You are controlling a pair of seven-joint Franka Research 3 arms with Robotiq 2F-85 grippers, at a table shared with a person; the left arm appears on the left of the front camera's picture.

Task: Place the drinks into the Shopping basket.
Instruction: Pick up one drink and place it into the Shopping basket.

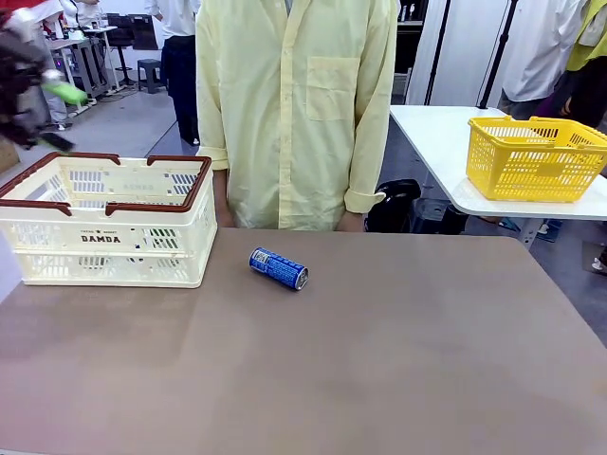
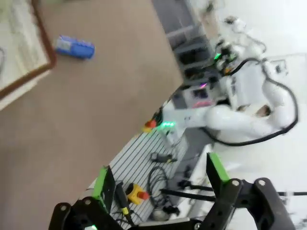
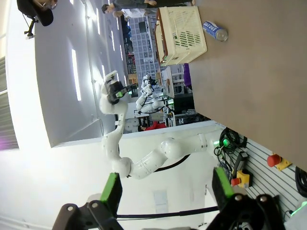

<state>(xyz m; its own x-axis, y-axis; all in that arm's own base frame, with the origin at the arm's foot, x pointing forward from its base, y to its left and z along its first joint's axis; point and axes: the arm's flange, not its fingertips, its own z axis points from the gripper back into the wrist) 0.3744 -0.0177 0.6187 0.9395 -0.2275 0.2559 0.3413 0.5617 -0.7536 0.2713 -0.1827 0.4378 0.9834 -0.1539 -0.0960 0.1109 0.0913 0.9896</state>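
A blue drink can [image 1: 278, 268] with white lettering lies on its side on the brown table, just right of the Shopping basket [image 1: 106, 232]. The basket is a cream crate with a dark red-brown rim, standing at the table's left. My left gripper [image 1: 59, 116] hangs blurred high above the basket's far left corner. In its own wrist view it [image 2: 160, 177] is open and empty, with the can [image 2: 74, 47] and the basket rim [image 2: 41, 43] far below. My right gripper [image 3: 166, 187] is open and empty, far from the can [image 3: 214, 29] and the basket [image 3: 182, 33].
A person in a pale yellow shirt [image 1: 294, 114] stands at the far edge of the table, hands behind it. A bright yellow mesh basket [image 1: 536, 159] sits on a separate white table at the back right. The brown table [image 1: 379, 360] has free room in front.
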